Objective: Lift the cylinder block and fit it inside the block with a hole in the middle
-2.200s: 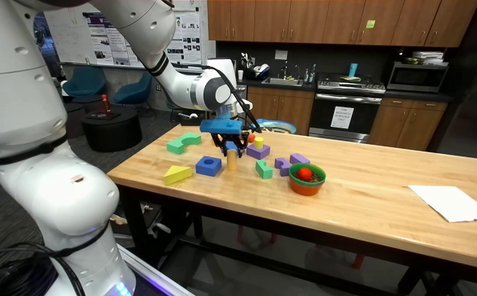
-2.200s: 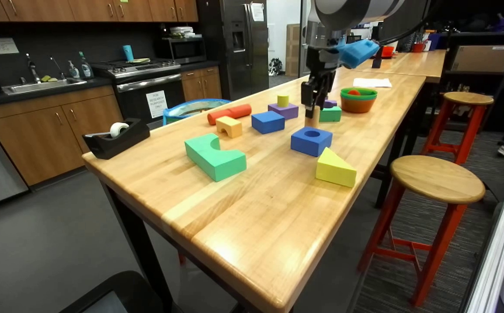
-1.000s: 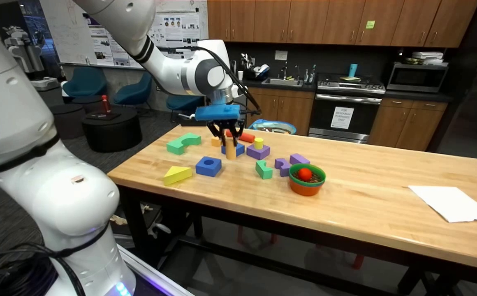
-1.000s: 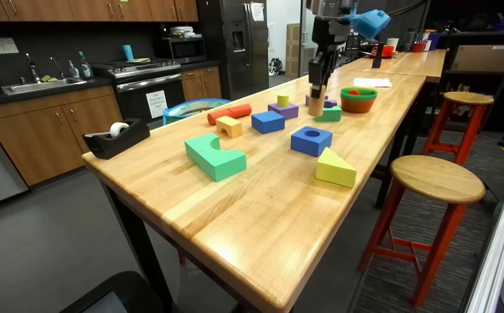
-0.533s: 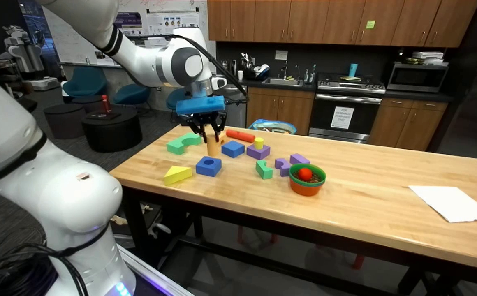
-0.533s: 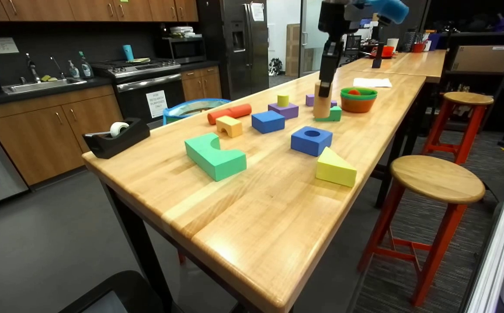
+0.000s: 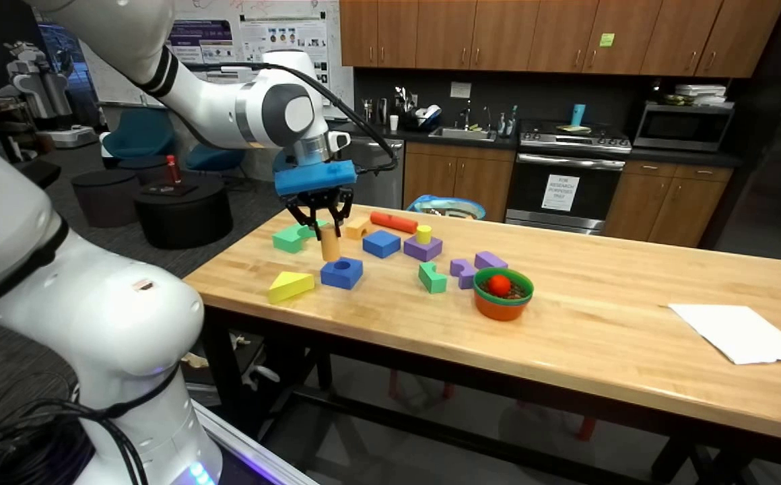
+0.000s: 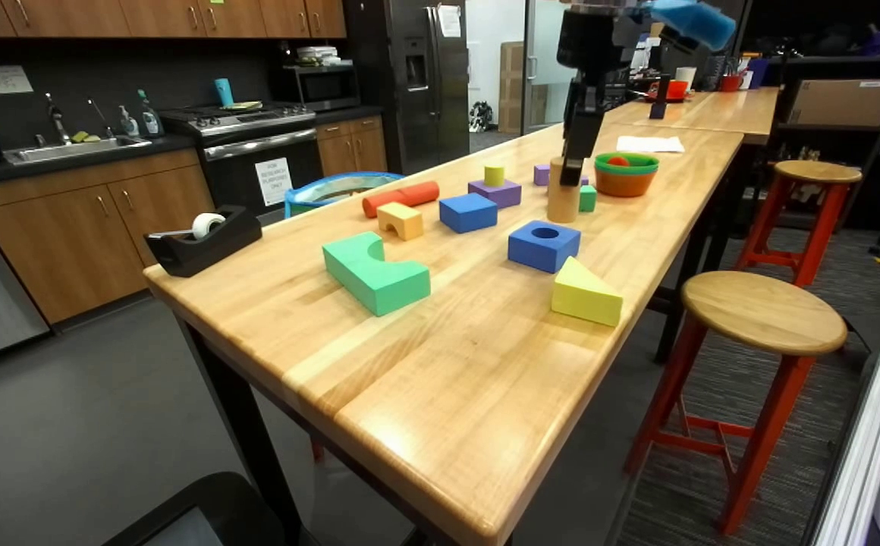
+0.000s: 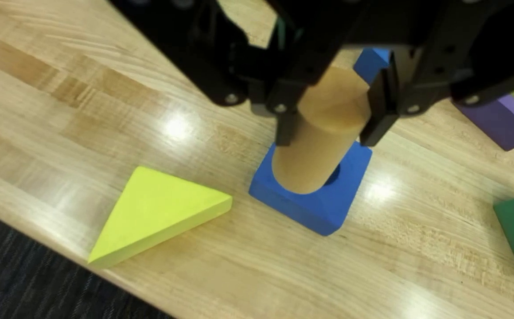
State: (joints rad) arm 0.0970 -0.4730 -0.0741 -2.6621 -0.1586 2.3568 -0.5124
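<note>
The cylinder block (image 7: 330, 246) is orange-tan and held nearly upright in my gripper (image 7: 328, 232). It also shows in an exterior view (image 8: 562, 199) and in the wrist view (image 9: 310, 155). In the wrist view, my gripper (image 9: 329, 133) has one finger on each side of its upper part. The blue block with a hole in the middle (image 7: 341, 278) lies flat on the table, also in an exterior view (image 8: 532, 255). In the wrist view the cylinder's lower end overlaps this holed block (image 9: 325, 215) and covers most of the hole; a dark part of the hole shows right of it.
A yellow triangular block (image 9: 159, 212) lies beside the holed block. A solid blue block (image 8: 468, 214), a green arch block (image 8: 379, 282) and a purple block (image 8: 512, 194) bearing a small yellow cylinder (image 8: 494, 176) stand around. Stacked bowls (image 7: 502, 304) are farther along.
My gripper has lifted the cylinder block and carried it leftward in the exterior view with the whole arm, past the solid blue block. It has risen and is now close above the holed block.
</note>
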